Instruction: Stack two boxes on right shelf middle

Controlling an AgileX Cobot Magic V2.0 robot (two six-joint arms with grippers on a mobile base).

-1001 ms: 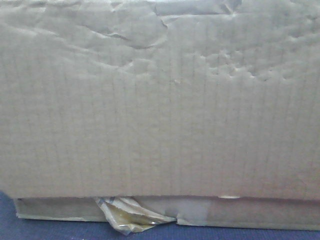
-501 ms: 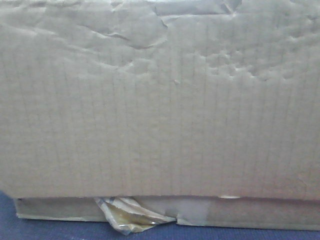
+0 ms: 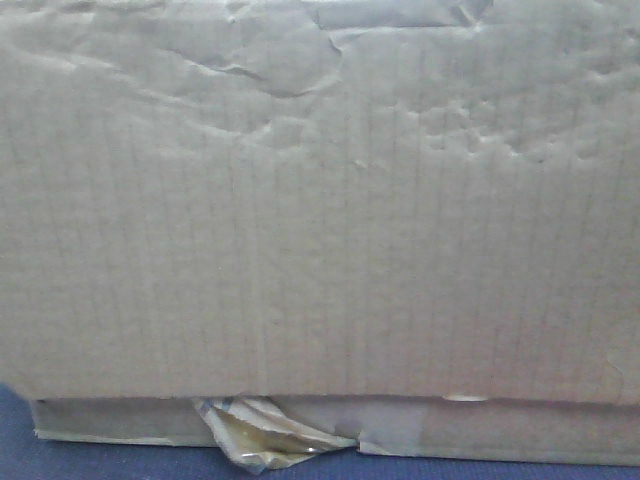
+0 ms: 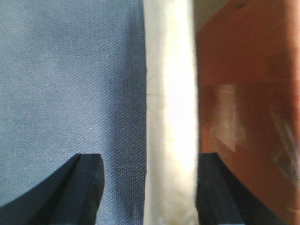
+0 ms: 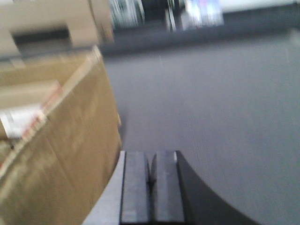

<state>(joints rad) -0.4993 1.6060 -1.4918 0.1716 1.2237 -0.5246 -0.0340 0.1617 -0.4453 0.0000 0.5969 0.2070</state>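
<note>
We are seeing box point(image 3: 320, 220) filling front view, resting on tabletop point(image 3: 100, 462), tape wad point(image 3: 270, 440) hanging at its lower edge. Left gripper point(image 4: 150, 159) standing apart, straddling pale wall edge point(image 4: 171, 93), not clamping. Right gripper point(image 5: 150, 173) pressing together, empty, just beside box. We are judging cardboard light, wrinkled, soft-walled: squeezing opposite sides or pinching stiff rim. Contents: we cannot tell.

The left gripper point(image 4: 150, 161) has its jaws wide apart, while the right gripper point(image 5: 151, 161) has them pressed together.
</note>
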